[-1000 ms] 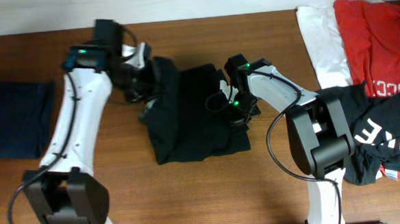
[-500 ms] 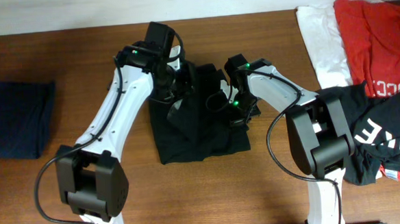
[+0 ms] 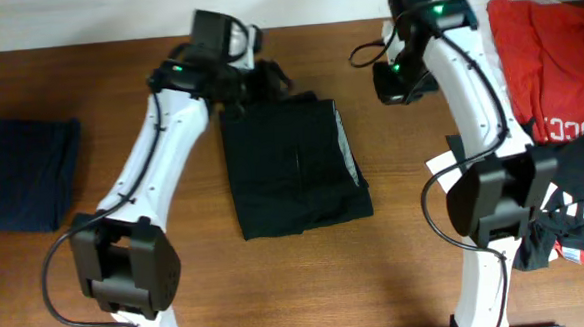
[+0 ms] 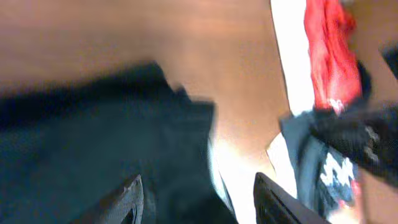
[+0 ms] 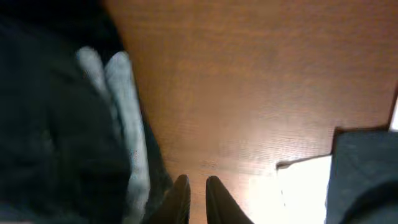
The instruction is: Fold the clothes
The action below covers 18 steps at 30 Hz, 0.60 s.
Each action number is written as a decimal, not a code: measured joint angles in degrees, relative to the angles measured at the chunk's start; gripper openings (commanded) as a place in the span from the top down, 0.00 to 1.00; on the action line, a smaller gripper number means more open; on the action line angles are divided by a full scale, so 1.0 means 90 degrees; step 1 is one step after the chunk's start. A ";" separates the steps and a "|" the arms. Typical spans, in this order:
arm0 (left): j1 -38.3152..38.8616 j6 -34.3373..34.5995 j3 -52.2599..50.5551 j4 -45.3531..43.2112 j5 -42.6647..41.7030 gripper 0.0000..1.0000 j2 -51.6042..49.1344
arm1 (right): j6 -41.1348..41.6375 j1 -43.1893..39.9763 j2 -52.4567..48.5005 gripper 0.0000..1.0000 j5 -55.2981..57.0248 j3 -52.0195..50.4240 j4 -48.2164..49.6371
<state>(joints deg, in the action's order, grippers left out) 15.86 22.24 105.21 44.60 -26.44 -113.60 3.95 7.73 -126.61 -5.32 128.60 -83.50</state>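
Black garment: folded into a rectangle and laid flat mid-surface; a pale strip is seen along its right edge.
Left gripper: jaws spread wide, nothing held; positioned over the garment's far edge.
Right gripper: fingers drawn nearly together, empty; held over the bare wooden surface, apart from the garment.
Other clothes: navy cloth at left; red garment at right.

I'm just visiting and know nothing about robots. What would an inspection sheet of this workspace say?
Surface: wooden table, brown.
Job's things: black garment folded at centre; navy garment folded at left; red garment, white garment and black lettered garment heaped at right.
Clutter: nothing seen.
Grippers: left gripper open over the black garment; right gripper shut, empty, over bare wood.
Cables: black cables loop beside both arms.
Surroundings: pale wall behind the table.
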 measured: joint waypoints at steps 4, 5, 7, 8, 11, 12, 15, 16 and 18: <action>-0.0508 -0.0085 0.0017 -0.1018 0.1375 0.43 -0.0136 | -0.0340 0.0223 0.0000 0.86 -0.1260 0.0090 -0.0321; -0.0583 -0.0121 0.0027 -0.1146 0.1581 0.43 -0.0248 | -0.0398 0.0357 0.0000 0.86 -0.1581 0.0066 -0.0321; -0.0622 -0.0177 0.0036 -0.1392 0.1834 0.44 -0.0610 | -0.0413 0.0636 0.0000 0.86 -0.1953 -0.0075 -0.0318; -0.0622 -0.0189 0.0036 -0.1464 0.1897 0.44 -0.0838 | -0.0413 0.0799 0.0000 0.85 -0.2069 -0.0182 -0.0289; -0.0597 -0.0189 0.0039 -0.1508 0.1991 0.44 -0.1506 | -0.0415 0.1112 0.0000 0.85 -0.2200 -0.0629 0.0032; -0.0597 -0.0189 0.0039 -0.1486 0.2001 0.44 -0.1705 | -0.0410 0.1183 -0.0002 0.85 -0.2212 -0.0806 0.0102; -0.0597 -0.0192 0.0039 -0.1076 0.2021 0.44 -0.2115 | -0.0406 0.1413 -0.0012 0.85 -0.2259 -0.1719 0.0435; -0.0597 -0.0192 0.0041 -0.0886 0.2038 0.44 -0.2149 | -0.0389 0.1438 -0.0012 0.85 -0.2261 -0.2076 0.0590; -0.0597 -0.0197 0.0068 -0.0117 0.2038 0.44 -0.2198 | -0.0372 0.1452 -0.0012 0.68 -0.2259 -0.2560 0.0726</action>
<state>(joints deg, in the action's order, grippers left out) 10.48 20.47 105.82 43.55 -8.10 -133.38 0.60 20.80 -126.72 -25.65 105.56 -76.97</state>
